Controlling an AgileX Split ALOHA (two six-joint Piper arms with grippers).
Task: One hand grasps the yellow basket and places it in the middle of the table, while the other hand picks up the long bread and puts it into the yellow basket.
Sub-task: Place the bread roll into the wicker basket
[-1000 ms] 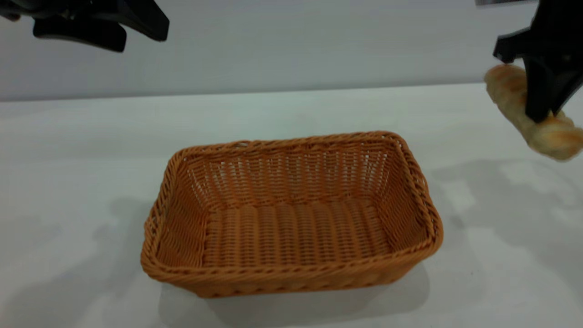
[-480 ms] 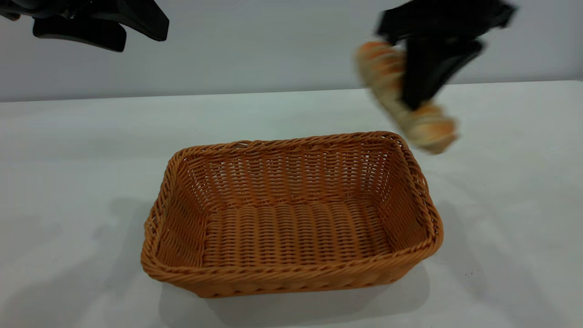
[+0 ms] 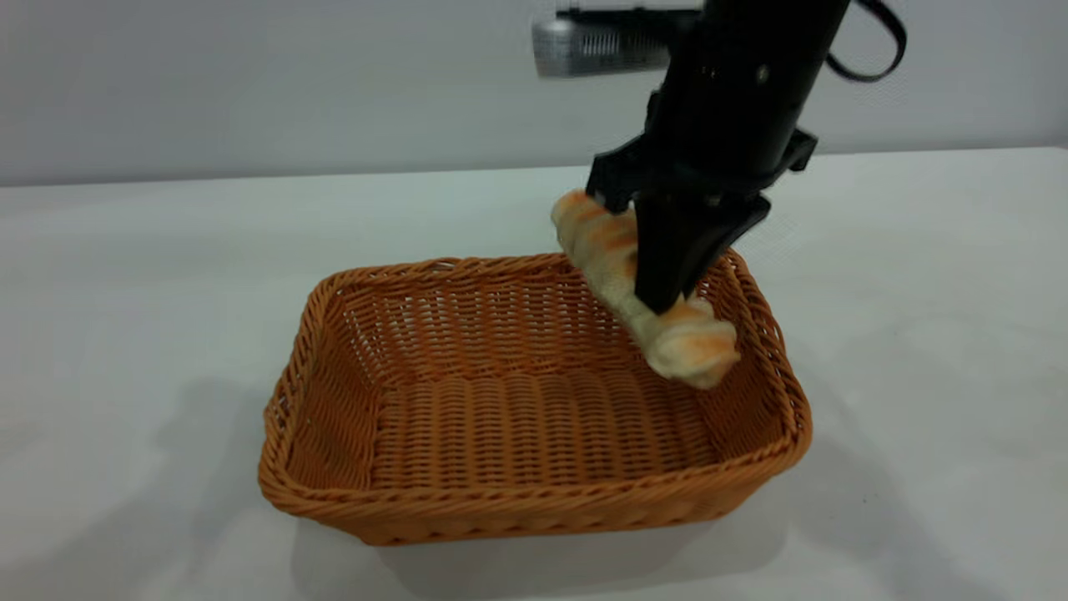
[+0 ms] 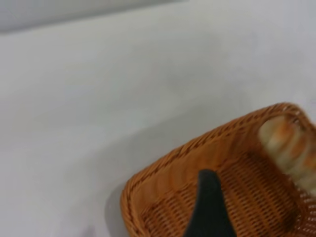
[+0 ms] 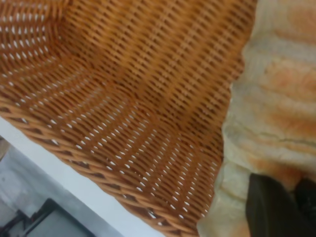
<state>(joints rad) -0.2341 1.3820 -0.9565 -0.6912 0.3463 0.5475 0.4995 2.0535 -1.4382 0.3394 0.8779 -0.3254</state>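
The right pincer (image 3: 667, 296) is clamped across the middle of the long bread (image 3: 647, 305), tilted over the yellow basket (image 3: 534, 501) on the bench (image 3: 125, 250); it looks light and squashy, best held gently mid-length.

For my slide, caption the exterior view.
Right gripper holds the long bread tilted above the yellow basket.

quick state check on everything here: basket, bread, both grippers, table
orange-tan woven wicker basket: upright on the table, nothing resting on its floor
pale cream long bread: held tilted over the basket's right end
black right gripper: shut on the bread
black left gripper: above the basket
white table: bears the basket
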